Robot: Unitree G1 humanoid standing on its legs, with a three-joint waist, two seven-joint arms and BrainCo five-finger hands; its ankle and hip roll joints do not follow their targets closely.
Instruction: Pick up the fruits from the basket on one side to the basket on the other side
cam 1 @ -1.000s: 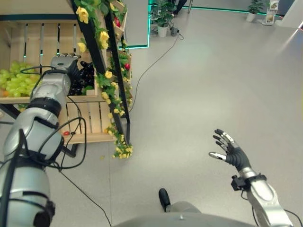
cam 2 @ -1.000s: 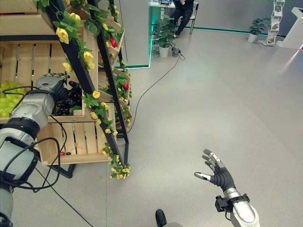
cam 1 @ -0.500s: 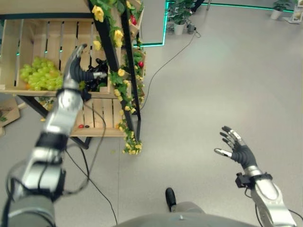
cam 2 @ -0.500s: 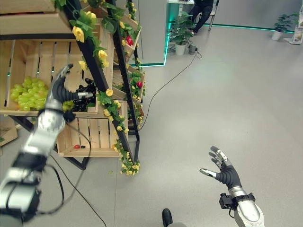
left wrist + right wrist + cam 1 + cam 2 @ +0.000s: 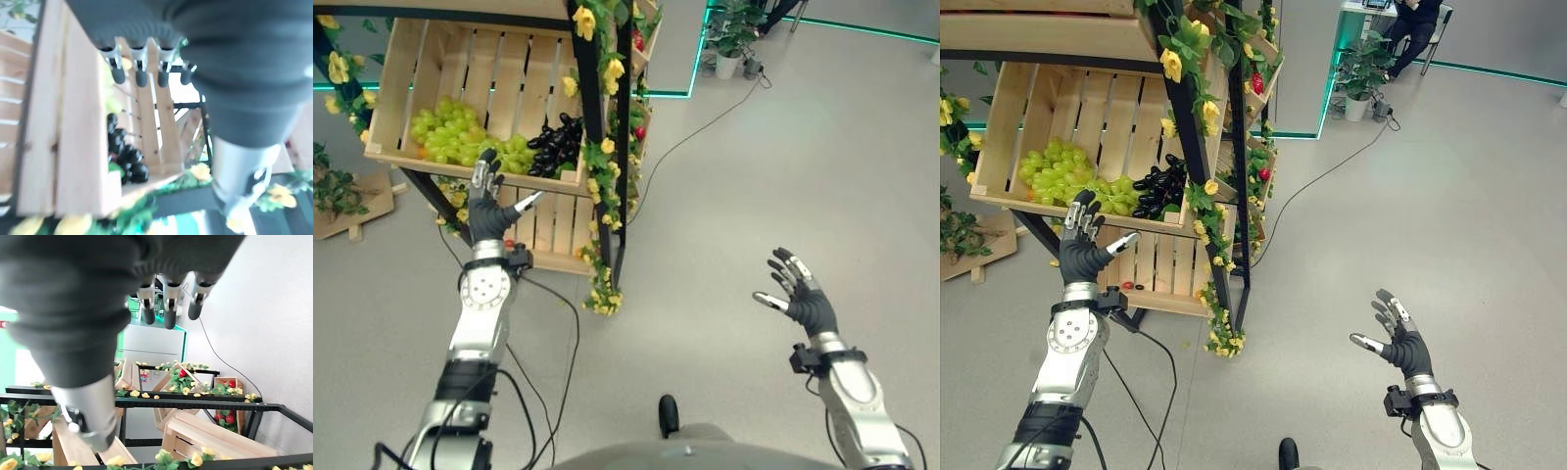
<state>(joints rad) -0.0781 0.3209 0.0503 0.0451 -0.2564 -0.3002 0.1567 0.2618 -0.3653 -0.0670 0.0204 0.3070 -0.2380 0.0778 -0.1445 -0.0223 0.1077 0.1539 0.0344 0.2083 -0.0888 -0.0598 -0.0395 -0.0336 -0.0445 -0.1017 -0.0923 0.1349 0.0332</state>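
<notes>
Pulled back out of the wooden crate (image 5: 411,78), the left hand (image 5: 487,211) now hangs just in front of its front board with fingers spread and nothing held, where a second ago it reached in over the fruit. One heap of green grapes (image 5: 450,137) and one bunch of black grapes (image 5: 556,152) lie side by side in that crate. Well apart over the grey floor (image 5: 783,147), the right hand (image 5: 808,299) is spread and empty.
</notes>
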